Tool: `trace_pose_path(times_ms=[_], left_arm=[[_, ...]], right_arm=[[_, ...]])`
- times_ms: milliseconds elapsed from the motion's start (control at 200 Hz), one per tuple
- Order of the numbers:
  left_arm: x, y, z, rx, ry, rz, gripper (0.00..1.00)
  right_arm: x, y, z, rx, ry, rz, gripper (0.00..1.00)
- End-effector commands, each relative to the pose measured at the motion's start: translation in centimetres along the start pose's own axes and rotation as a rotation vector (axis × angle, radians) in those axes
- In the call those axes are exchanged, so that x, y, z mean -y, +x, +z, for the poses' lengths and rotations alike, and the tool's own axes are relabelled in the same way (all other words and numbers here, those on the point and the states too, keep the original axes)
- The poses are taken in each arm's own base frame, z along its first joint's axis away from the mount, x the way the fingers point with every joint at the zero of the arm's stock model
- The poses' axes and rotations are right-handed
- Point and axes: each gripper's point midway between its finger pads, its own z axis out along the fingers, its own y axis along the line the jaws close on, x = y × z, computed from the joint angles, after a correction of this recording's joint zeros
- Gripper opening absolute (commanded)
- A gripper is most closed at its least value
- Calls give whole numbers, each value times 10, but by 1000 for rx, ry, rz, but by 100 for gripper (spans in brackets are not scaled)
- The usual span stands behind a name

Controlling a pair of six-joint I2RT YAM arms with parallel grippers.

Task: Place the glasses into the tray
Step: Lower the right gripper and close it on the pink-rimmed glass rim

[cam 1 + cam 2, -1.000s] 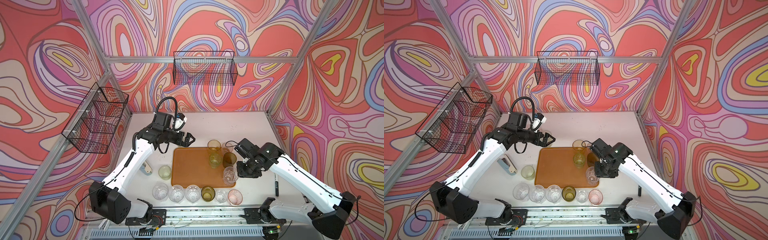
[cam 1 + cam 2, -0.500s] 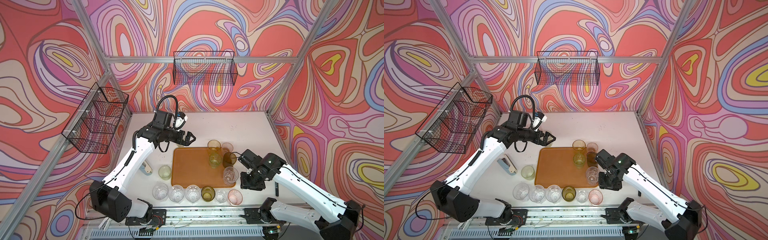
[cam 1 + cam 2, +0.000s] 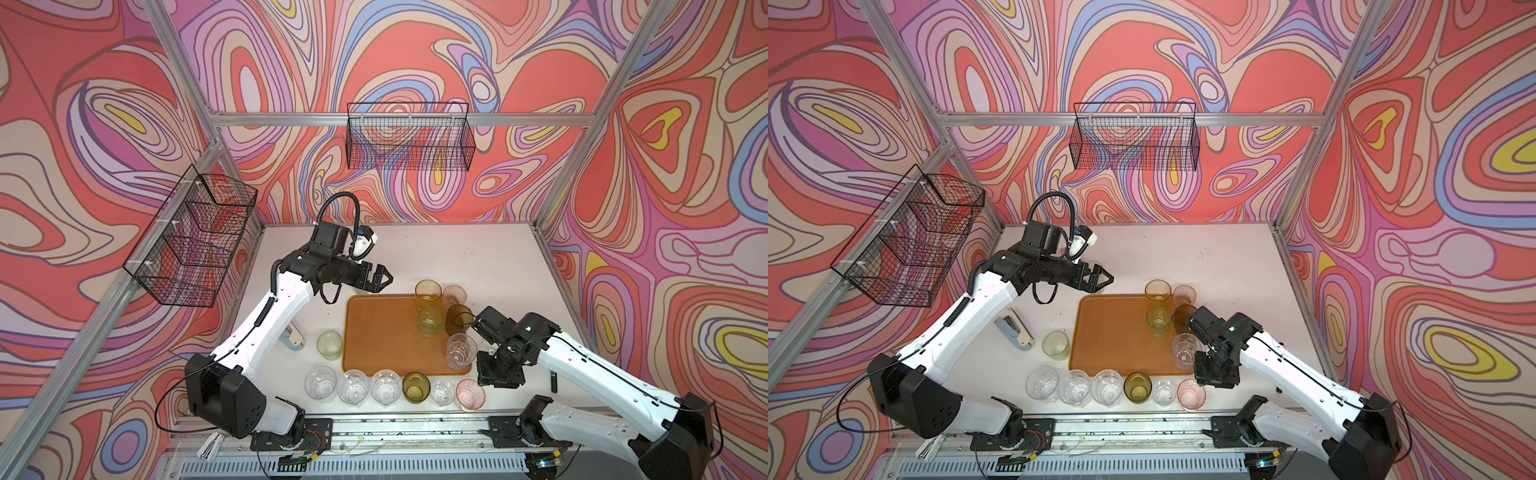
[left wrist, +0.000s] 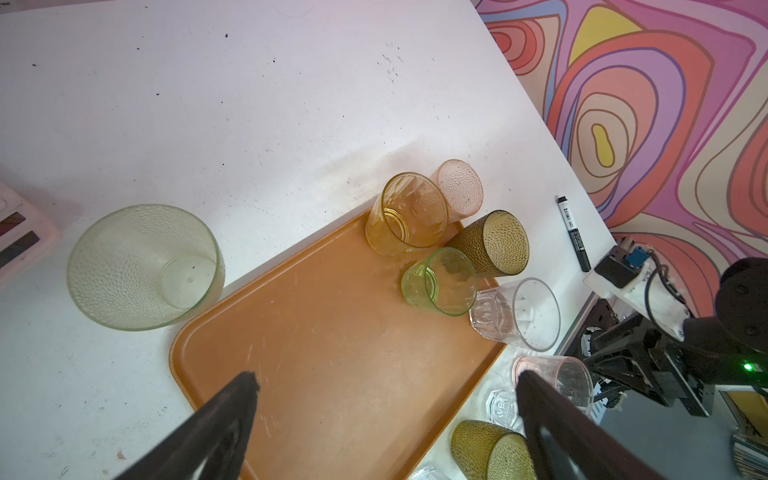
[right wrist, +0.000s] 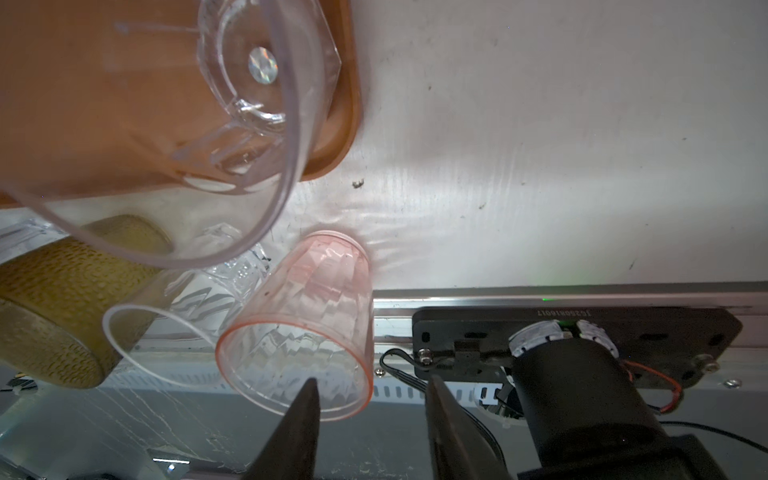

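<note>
Glasses are split between the tray (image 3: 386,332) and the tabletop (image 3: 478,257). On the tray stand a yellow glass (image 3: 428,294), a green glass (image 3: 429,321), a brown glass (image 3: 458,319) and a clear glass (image 3: 460,351), all along its right side. A row of glasses waits off the tray near the front rail, and the pink glass (image 3: 470,395) is the last one on the right of that row. The right pincer (image 3: 498,376) sits just beside this pink glass, on its right, and points down. In the right wrist view the pink glass (image 5: 305,328) stands upright, mouth up, just in front of the two fingers, a little to one side. The right pincer is partly open and holds nothing. My guess is that it will take the pink glass next, since it is far nearer than the left one. The left pincer (image 3: 380,280) is wide open and empty, up by the far left corner of the tray, near a pale green glass (image 4: 143,266).
</note>
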Motion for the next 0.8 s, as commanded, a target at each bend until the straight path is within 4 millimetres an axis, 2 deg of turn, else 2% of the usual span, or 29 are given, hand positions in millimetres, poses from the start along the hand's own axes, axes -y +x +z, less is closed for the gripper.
trace_pose_path(times_ms=[0, 200, 346, 421, 791], left_arm=[[-3, 4, 3, -31, -13, 6, 100], [-3, 5, 8, -39, -6, -3, 100], [6, 2, -3, -24, 16, -1, 100], [4, 0, -7, 7, -2, 9, 100], [7, 0, -8, -1, 6, 12, 100]], right_arm=[[-6, -2, 7, 8, -28, -14, 40], [-3, -3, 12, -14, 9, -20, 35], [1, 0, 20, -22, 14, -31, 30], [3, 2, 18, -28, 22, -38, 29], [3, 5, 26, -35, -6, -70, 23]])
